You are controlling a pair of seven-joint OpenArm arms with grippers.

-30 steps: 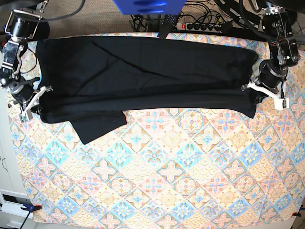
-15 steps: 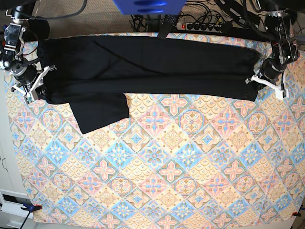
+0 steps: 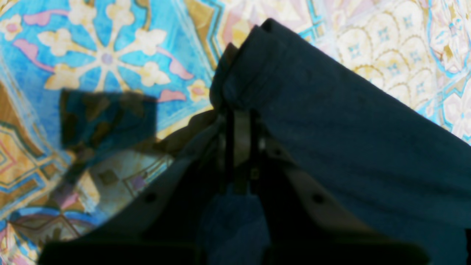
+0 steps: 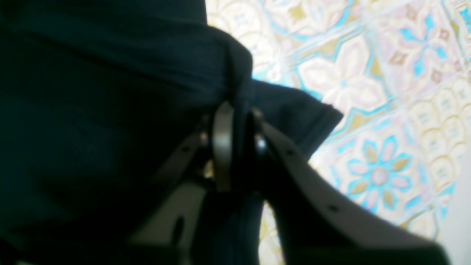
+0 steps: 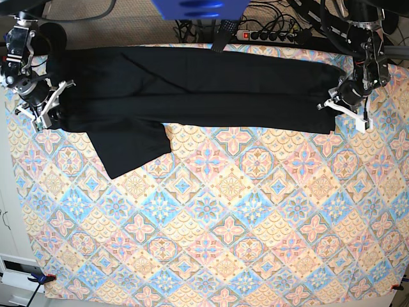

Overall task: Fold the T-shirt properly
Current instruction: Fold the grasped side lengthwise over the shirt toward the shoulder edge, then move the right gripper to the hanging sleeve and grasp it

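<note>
we have the t-shirt (image 5: 192, 89) stretched as a long band across the far edge of the surface (image 5: 223, 224), its long axis running between our left hand (image 5: 342, 102) and right hand (image 5: 48, 105), each pinching one end.

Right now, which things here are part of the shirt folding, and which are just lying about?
Part of the job:
- T-shirt
- left pincer, clamped on its edge
- right pincer, at its other edge

Just lying about:
- patterned tablecloth
- power strip
- cables
</note>
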